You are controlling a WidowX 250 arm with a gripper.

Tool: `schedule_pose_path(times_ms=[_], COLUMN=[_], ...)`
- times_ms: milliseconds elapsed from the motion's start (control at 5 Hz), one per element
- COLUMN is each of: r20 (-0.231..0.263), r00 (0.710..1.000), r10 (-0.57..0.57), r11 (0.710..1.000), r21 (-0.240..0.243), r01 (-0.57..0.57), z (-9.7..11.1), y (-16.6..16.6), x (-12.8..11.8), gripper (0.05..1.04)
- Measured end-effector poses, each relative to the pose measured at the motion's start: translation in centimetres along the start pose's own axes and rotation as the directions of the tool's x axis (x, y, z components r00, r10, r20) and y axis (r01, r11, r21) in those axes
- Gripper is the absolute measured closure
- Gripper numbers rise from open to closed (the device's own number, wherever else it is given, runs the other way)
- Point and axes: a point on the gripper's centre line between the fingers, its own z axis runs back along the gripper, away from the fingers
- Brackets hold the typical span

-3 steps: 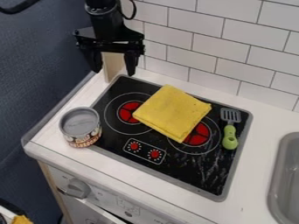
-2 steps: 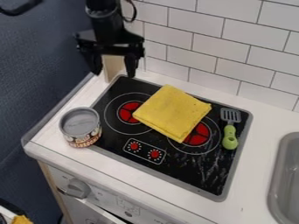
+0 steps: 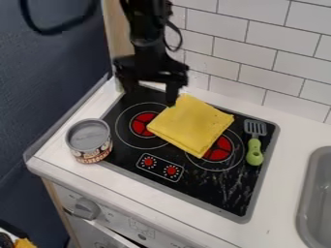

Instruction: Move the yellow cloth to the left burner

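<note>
A small round can (image 3: 89,140) with a grey top and a patterned brown-and-white side stands upright at the left edge of the black cooktop (image 3: 223,196), which is set in the white tabletop (image 3: 278,218). Near the cooktop's right edge lies a toy spatula (image 3: 254,152), its slotted grey head towards the white tiled wall (image 3: 265,43), its green handle towards the front. A grey sink basin (image 3: 317,189) is at the far right. Below the tabletop's front edge sits a round grey knob (image 3: 84,209); a dark blue wall (image 3: 45,92) rises at the left.
</note>
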Motion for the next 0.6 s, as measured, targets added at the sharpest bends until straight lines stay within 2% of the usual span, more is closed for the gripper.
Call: schedule_pose_path(times_ms=[400, 600], r20=[-0.032, -0.055], r00=[0.994, 0.988], r10=[-0.107, -0.144], r11=[0.991, 0.987], r21=[-0.083, -0.084], r01=[0.104, 0.140], z=[-4.3, -5.7], y=[-2.6, -3.5], x=[-0.1, -0.1], gripper=[0.083, 0.083])
